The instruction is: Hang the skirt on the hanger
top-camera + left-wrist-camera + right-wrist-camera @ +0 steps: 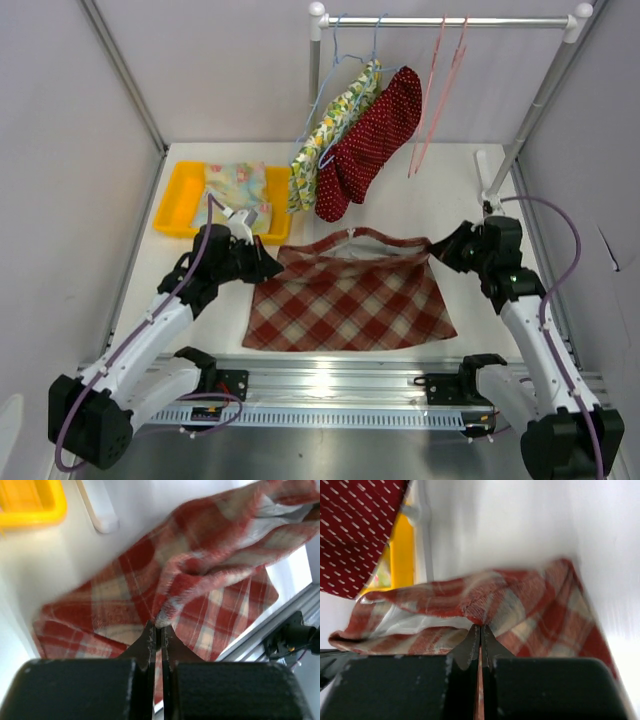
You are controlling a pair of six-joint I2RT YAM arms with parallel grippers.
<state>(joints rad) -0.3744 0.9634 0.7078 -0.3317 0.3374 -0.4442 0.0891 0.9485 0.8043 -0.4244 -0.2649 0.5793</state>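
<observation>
Counter (440, 200): white, carrying everything below the rack.
Rack (450, 21): a metal rail across the far side, on two uprights.
Skirt (350, 300): red and cream plaid, spread between the two arms. Its hem lies on the counter near the arm bases, and its waistband is raised and stretched from one arm to the other.
Left arm (160, 320): reaches to the skirt's left waist corner.
Right arm (530, 330): reaches to the right waist corner.
Hung garments: a red dotted piece (375, 135) and a floral one (335, 125), side by side on blue hangers.
Tray (178, 200): yellow, far left, holding a folded floral cloth (238, 190).
Pink hangers (440, 90): on the rail, right of the red piece, well apart from the skirt.
Left jaws: pressed together, pinching plaid fabric (210, 565).
Right jaws: pressed together on a waistband fold (520, 605).
</observation>
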